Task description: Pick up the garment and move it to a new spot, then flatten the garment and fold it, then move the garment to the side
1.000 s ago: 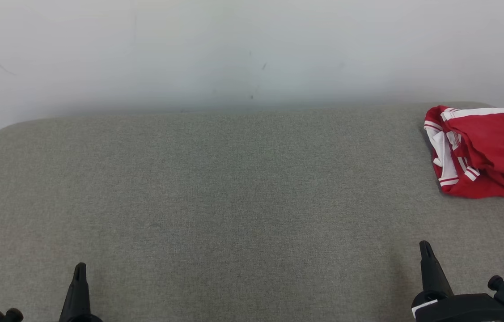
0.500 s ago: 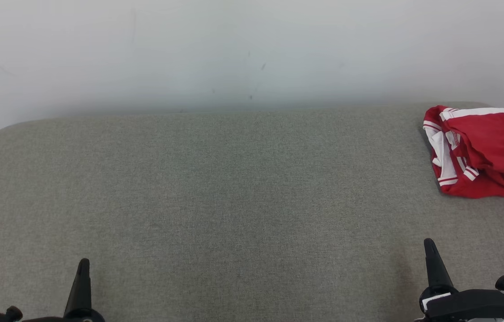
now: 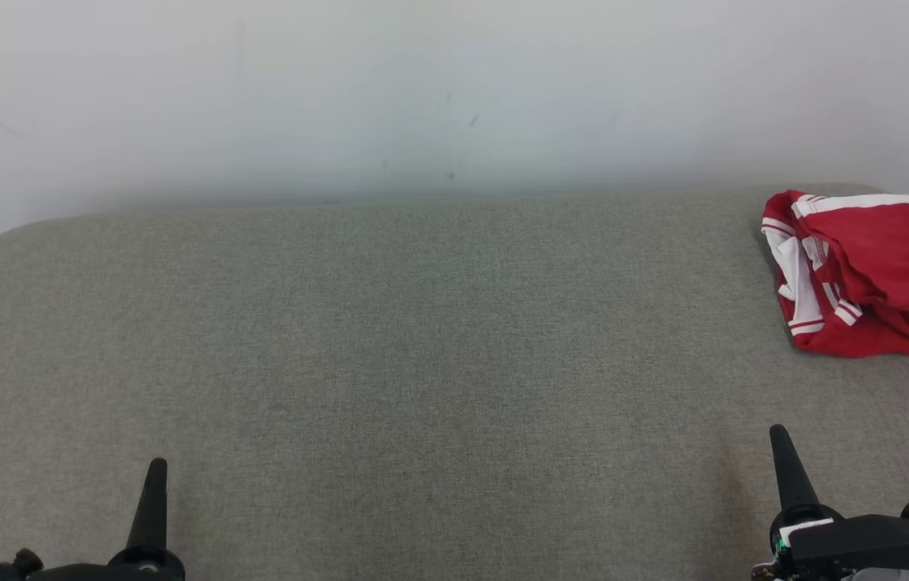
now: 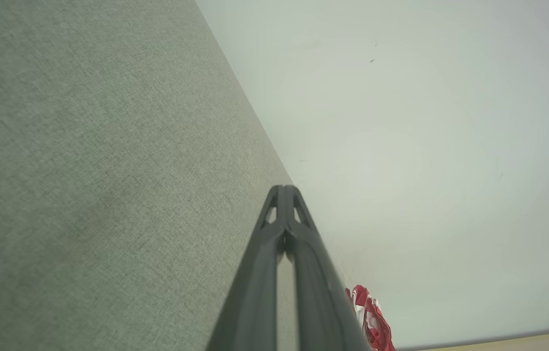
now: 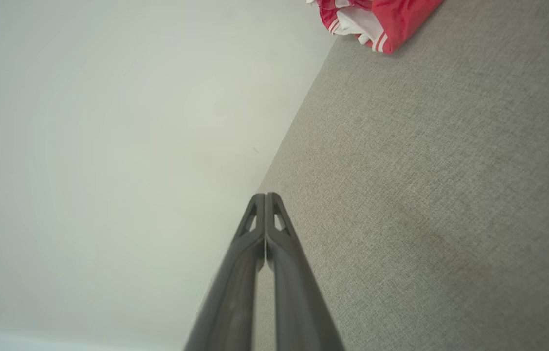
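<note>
The garment (image 3: 873, 274) is bunched at the table's (image 3: 422, 339) right side. The left gripper (image 3: 156, 472) and right gripper (image 3: 778, 437) are held shut, empty, parked clear of it.

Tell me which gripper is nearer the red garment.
Right. The right gripper lies below the garment in the head view, apart from it; the left gripper is far off at lower left.

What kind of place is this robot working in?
Probably a bare indoor test space, though I can't be sure: a broad grey fabric-covered surface against a plain white wall, with a crumpled red-and-white garment at its far right.
</note>
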